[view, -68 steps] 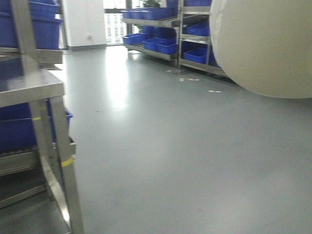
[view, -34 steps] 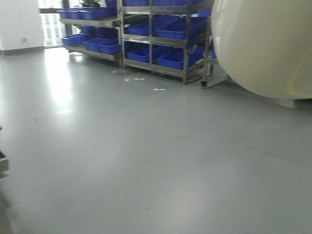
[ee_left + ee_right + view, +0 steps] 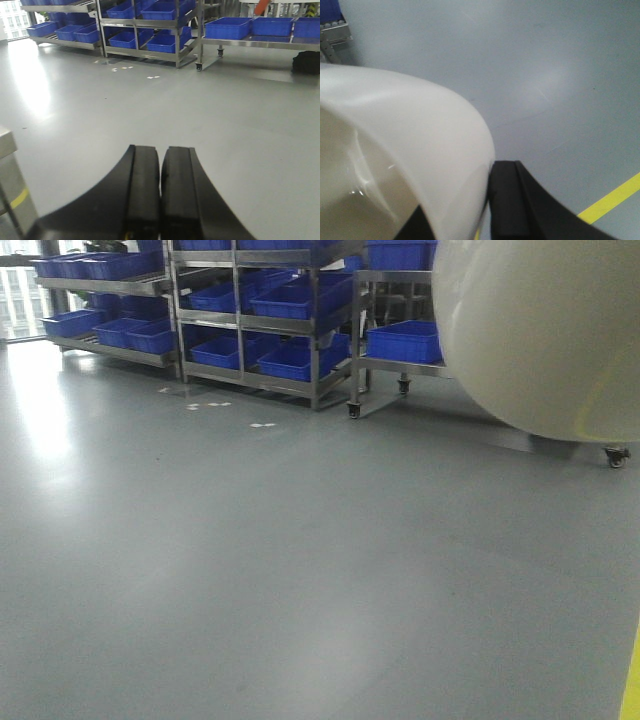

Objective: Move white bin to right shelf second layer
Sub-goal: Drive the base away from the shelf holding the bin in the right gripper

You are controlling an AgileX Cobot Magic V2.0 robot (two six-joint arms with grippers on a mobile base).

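The white bin (image 3: 545,335) hangs in the air close to the front camera, filling the upper right of the front view. In the right wrist view its rim and wall (image 3: 425,150) sit between the black fingers (image 3: 512,200) of my right gripper (image 3: 470,220), which is shut on the wall. My left gripper (image 3: 160,170) is shut and empty, its two black fingers pressed together above the grey floor. No roller shelf level shows clearly; the racks in view are far away.
Steel racks with blue crates (image 3: 290,300) stand at the back, also in the left wrist view (image 3: 165,12). A wheeled steel cart with a blue crate (image 3: 403,340) stands to their right. A yellow floor line (image 3: 612,200) runs at lower right. A steel post (image 3: 12,190) is at lower left.
The front view has swung to the right: the nearby steel table left the frame and the far racks slid leftward into view. The white bin keeps its place in the frame.
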